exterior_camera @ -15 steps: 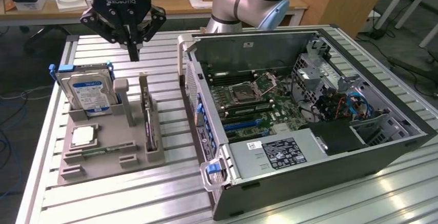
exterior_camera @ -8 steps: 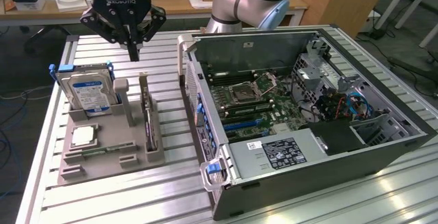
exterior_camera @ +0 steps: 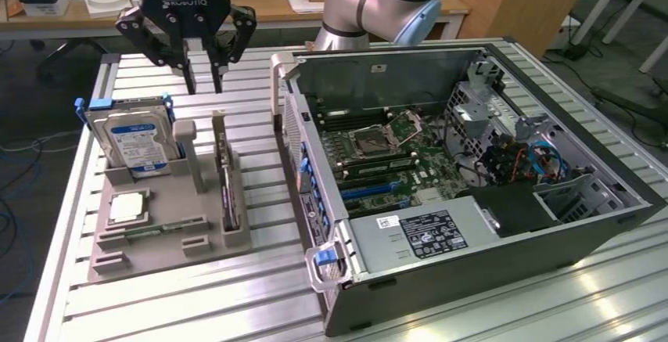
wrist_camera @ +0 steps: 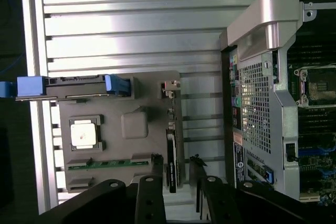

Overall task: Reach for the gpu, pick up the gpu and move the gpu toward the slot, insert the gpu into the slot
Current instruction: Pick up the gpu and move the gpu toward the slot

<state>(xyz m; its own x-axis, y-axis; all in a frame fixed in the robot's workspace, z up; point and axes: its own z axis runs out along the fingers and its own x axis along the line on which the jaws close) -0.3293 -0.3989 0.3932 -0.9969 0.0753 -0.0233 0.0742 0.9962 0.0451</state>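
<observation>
Below the end effector (exterior_camera: pixel 206 85), well apart, the gpu (exterior_camera: pixel 225 179) stands edgewise.

Robotics lab or workshop. Robot arm (exterior_camera: pixel 376 1), slatted aluminium table (exterior_camera: pixel 156 311), open PC case (exterior_camera: pixel 501 271); wooden desk (exterior_camera: pixel 266 7) at 12 o'clock.

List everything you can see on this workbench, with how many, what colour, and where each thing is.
gpu: one, dark, standing on edge in the holder, on the side towards the case.
hard drive: one, silver with a blue label, upright in the holder.
processor chip: one, silver, flat in the holder.
memory stick: one, green, lying in the holder.
holder: one, grey, on the table at the exterior view's left.
computer case: one, dark, open, at the exterior view's right.
table: one, silver, slatted.
arm: one, silver and blue, behind the case.
gripper: one, black, open, above the holder's far end.
</observation>
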